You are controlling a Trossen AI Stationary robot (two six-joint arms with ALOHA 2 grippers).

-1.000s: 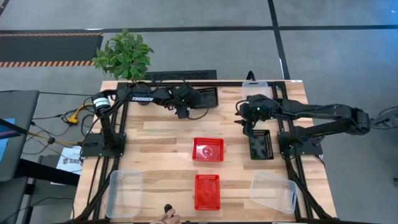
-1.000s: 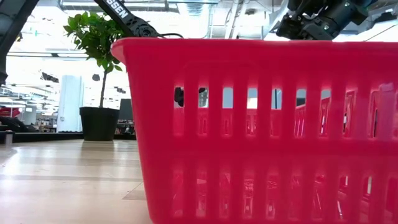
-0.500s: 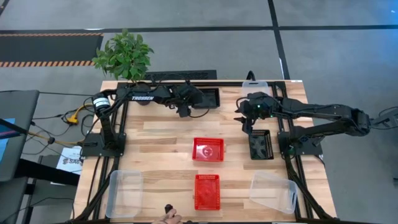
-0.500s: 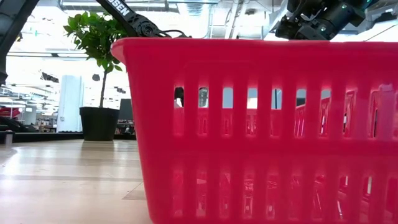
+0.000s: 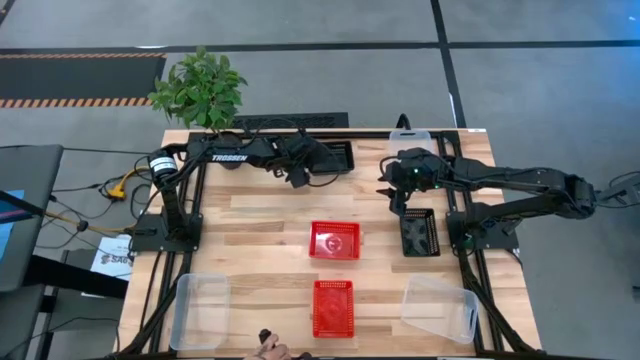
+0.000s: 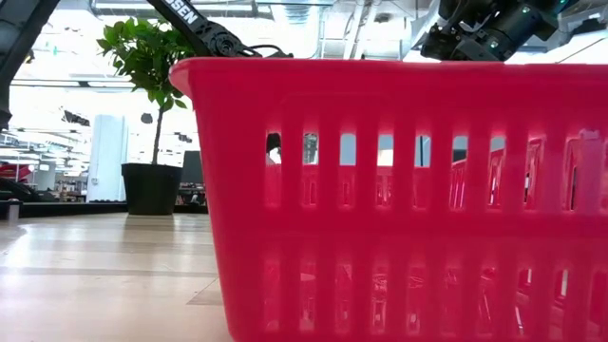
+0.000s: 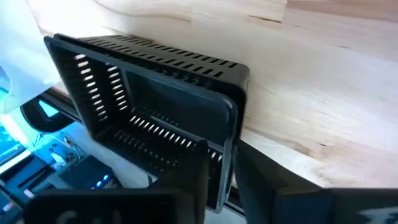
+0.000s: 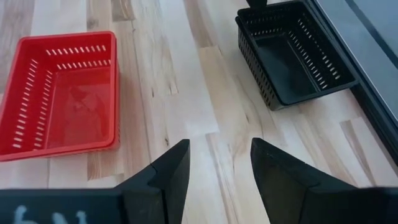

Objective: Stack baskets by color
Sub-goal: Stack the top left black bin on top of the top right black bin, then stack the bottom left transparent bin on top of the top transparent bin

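A black basket (image 5: pixel 335 155) sits at the table's far edge. My left gripper (image 7: pixel 222 186) is at its left end, slightly open, with one finger inside the basket (image 7: pixel 155 118) and one outside. My right gripper (image 8: pixel 214 165) hovers open above bare wood, with nothing between its fingers. It is between a red basket (image 8: pixel 68 93) and a second black basket (image 8: pixel 292 53). In the high view these are the red basket (image 5: pixel 334 240) and the black one (image 5: pixel 420 232), below my right gripper (image 5: pixel 398 195). Another red basket (image 5: pixel 332 307) stands near the front edge and fills the low view (image 6: pixel 399 190). My left gripper stands astride the black basket's left end wall (image 7: pixel 227 146), slanting down from the table's left. A thin gap shows between the outer finger (image 7: pixel 261 186) and the wall. Whether the inner finger (image 7: pixel 186 180) touches the wall, I cannot tell.
Clear bins stand at the near left (image 5: pixel 200 310), the near right (image 5: pixel 440 308) and the far right (image 5: pixel 412 140). A potted plant (image 5: pixel 200 88) is off the far left corner. A person's hand (image 5: pixel 268 345) shows at the near edge. Bare wood lies between the baskets.
My left gripper has rolled a little about its own line at the black basket's end, staying in place. The right arm and all baskets have kept still.
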